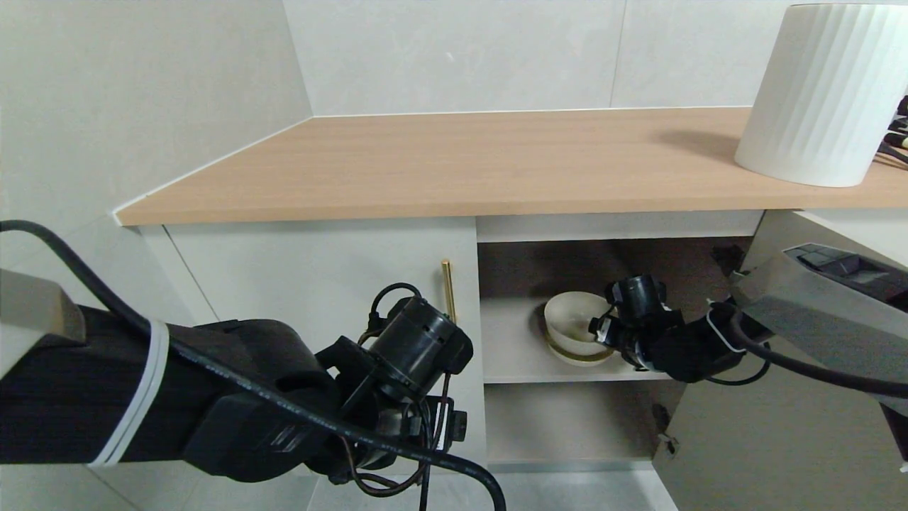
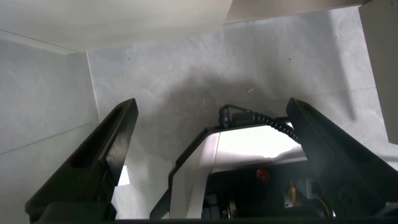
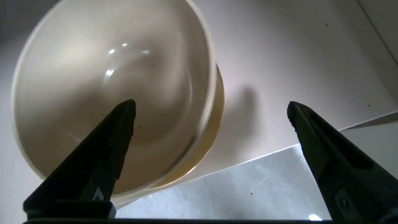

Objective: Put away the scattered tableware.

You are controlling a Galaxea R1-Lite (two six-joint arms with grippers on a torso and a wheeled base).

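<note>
Up above shelved bowls [image 1: 574,328], ribbed container [image 1: 823,92].

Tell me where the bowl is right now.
In the head view the bowl sits on the upper shelf of the open cabinet under the wooden counter, on the robot's right, with the open right gripper just beside it.

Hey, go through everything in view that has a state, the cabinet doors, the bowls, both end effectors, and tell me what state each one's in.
Left cabinet door: closed.
Right cabinet door: swung open.
Cream bowl: nested in the lower bowl, apparently tilted.
Lower bowl: sitting on the shelf.
Left end effector: open, empty.
Right end effector: open, at the cream bowl.
White ribbed container: upright on the countertop.
</note>
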